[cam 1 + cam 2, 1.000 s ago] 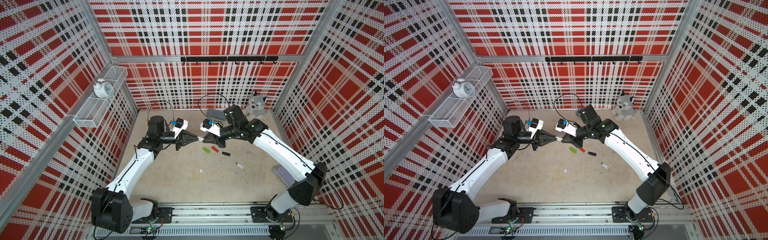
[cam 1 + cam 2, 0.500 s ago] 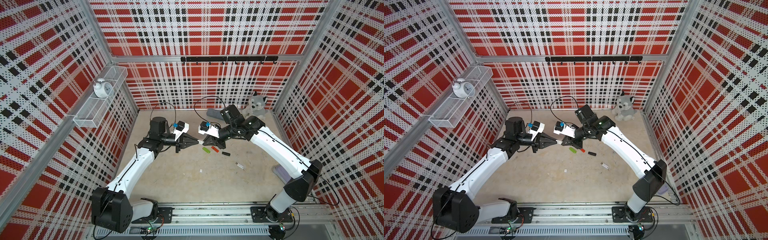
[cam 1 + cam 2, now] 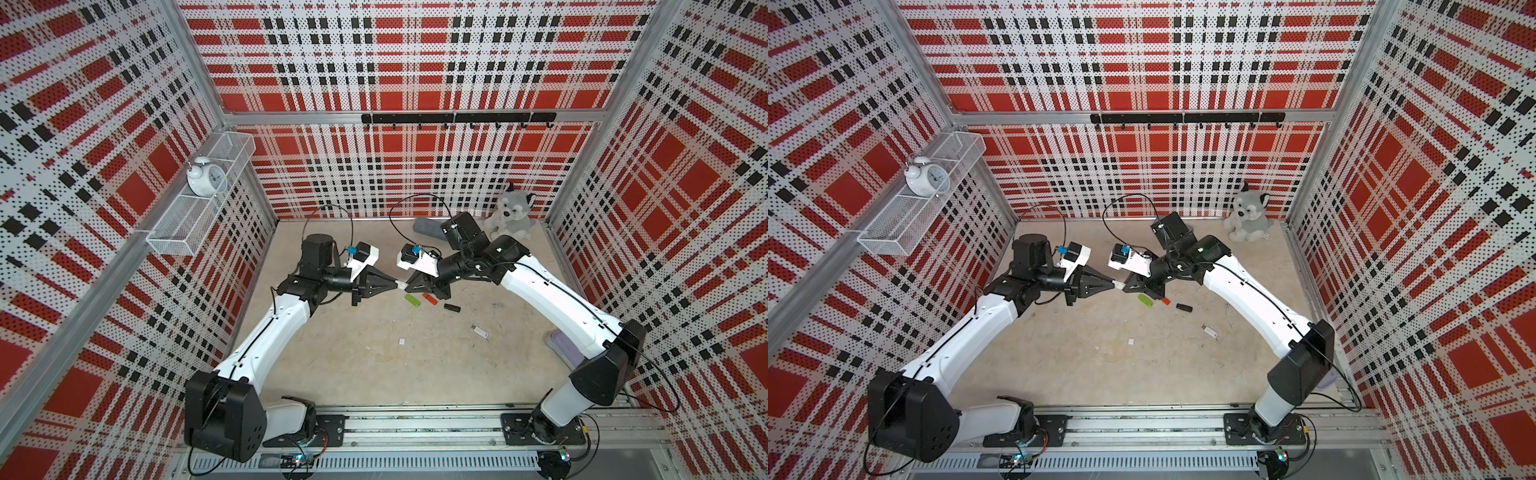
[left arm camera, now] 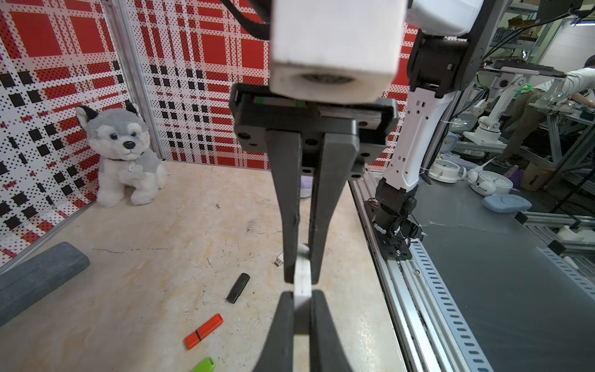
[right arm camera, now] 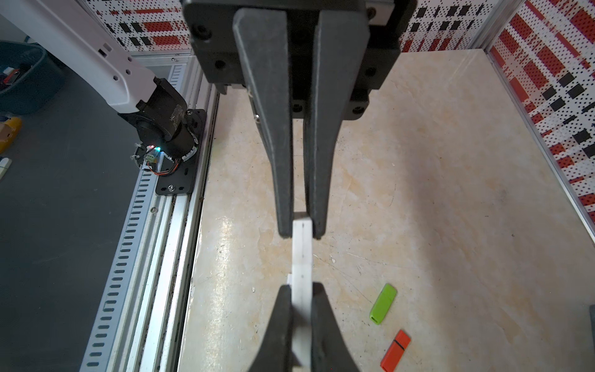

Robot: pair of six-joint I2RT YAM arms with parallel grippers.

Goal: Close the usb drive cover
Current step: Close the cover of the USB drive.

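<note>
Nearest the front, a metal rail (image 3: 415, 428) carries the bases of both arms. On the pale table (image 3: 374, 374) beyond it lies a tiny white cap (image 3: 402, 341). To the right of the cap is a small white stick (image 3: 481, 331) with a bare metal plug. Farther in, a black stick (image 3: 451, 308), a red stick (image 3: 430, 299) and a green stick (image 3: 412, 300) lie flat in a loose row, apart from one another.

Just behind that row, and raised off the table, the left gripper (image 3: 394, 286) and the right gripper (image 3: 409, 285) meet tip to tip. The white usb drive (image 3: 401, 285) bridges the short gap between them. Each gripper is closed tight on one end of it.

The drive's long axis runs in line with both grippers. It is about level with the table and lies left to right across the cell, with one end pointing into each gripper. In the right wrist view the drive shows edge-on, its narrow side up, pinched between the near fingers (image 5: 283, 309). A faint line crosses it partway along. Which end is the cover, and whether it is pushed fully home, cannot be told.

Behind the right arm a grey case (image 3: 426, 227) lies on the table. A plush husky (image 3: 512, 210) sits in the back right corner. On the back wall hangs a black hook rail (image 3: 457, 118). A wire basket (image 3: 174, 232) on the left wall holds a white alarm clock (image 3: 204, 179).
</note>
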